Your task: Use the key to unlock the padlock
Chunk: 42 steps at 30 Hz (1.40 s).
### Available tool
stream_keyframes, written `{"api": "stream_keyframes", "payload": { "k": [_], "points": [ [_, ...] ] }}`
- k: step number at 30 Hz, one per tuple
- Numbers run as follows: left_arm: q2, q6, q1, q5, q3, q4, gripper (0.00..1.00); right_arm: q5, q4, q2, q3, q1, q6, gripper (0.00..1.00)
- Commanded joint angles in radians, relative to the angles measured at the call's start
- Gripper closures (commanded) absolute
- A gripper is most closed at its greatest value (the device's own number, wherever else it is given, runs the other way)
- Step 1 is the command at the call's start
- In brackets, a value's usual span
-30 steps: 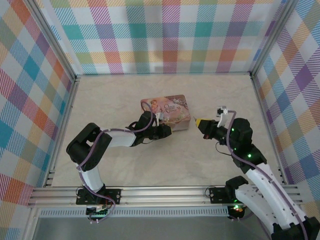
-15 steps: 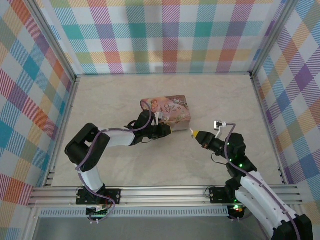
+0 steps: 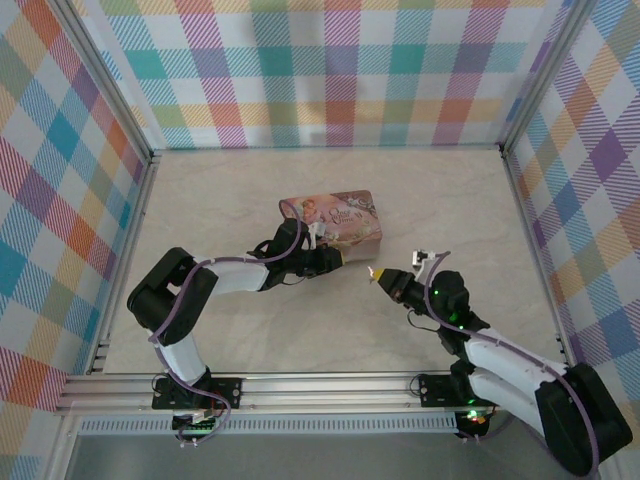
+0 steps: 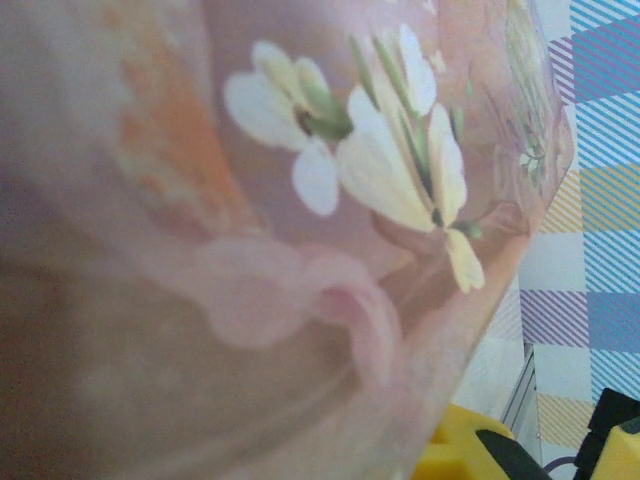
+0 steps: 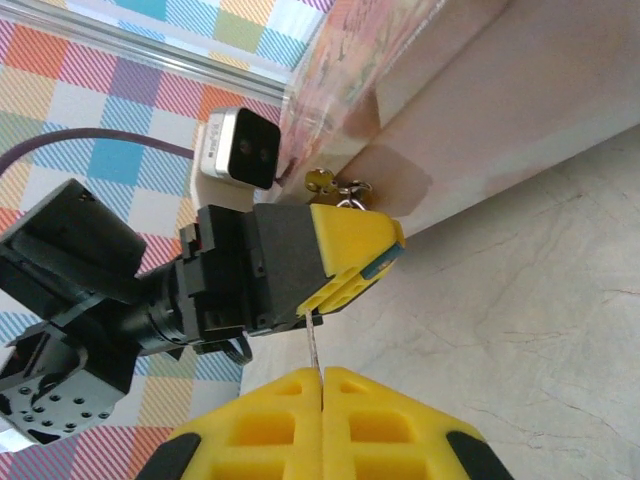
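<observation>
The padlock (image 5: pixel 384 259) shows as a bluish-grey sliver pinched between the yellow fingers of my left gripper (image 5: pixel 352 262), which is shut on it. That gripper (image 3: pixel 338 261) sits low against the front of the pink tin (image 3: pixel 333 219). My right gripper (image 5: pixel 322 373) is shut on the key (image 5: pixel 311 343), a thin silvery blade standing up from its fingertips. The key's tip is still a little short of the left fingers. In the top view my right gripper (image 3: pixel 375 273) is just right of the left one. Pink tin wall (image 4: pixel 300 200) is blurred and very close in the left wrist view.
A small brassy ring (image 5: pixel 320 181) hangs at the tin's edge (image 5: pixel 360 60) behind the left gripper. Plaid walls and aluminium rails (image 3: pixel 330 385) enclose the table (image 3: pixel 250 330). One yellow left fingertip (image 4: pixel 468 450) shows beside the tin.
My right gripper has moved left and nearer with the key, closing in on the left gripper. The left arm and the tin have stayed put.
</observation>
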Motion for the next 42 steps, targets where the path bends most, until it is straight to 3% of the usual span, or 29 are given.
{"api": "stream_keyframes", "payload": {
  "k": [1, 9, 17, 19, 42],
  "points": [
    [-0.043, -0.033, 0.005, 0.041, 0.041, 0.054, 0.84, 0.048, 0.136, 0.047, -0.001, 0.033, 0.016, 1.0],
    [-0.044, -0.041, 0.005, 0.039, 0.051, 0.052, 0.84, 0.086, 0.307, 0.246, 0.012, 0.084, 0.054, 1.0],
    [-0.052, -0.05, 0.007, 0.039, 0.051, 0.061, 0.84, 0.061, 0.744, 0.616, 0.027, 0.106, 0.154, 1.0],
    [-0.052, -0.053, 0.007, 0.04, 0.051, 0.063, 0.84, 0.052, 0.746, 0.667, 0.058, 0.121, 0.156, 1.0],
    [-0.061, -0.096, 0.022, 0.06, 0.024, 0.129, 0.84, 0.072, 0.746, 0.703, 0.101, 0.141, 0.168, 1.0]
  ]
}}
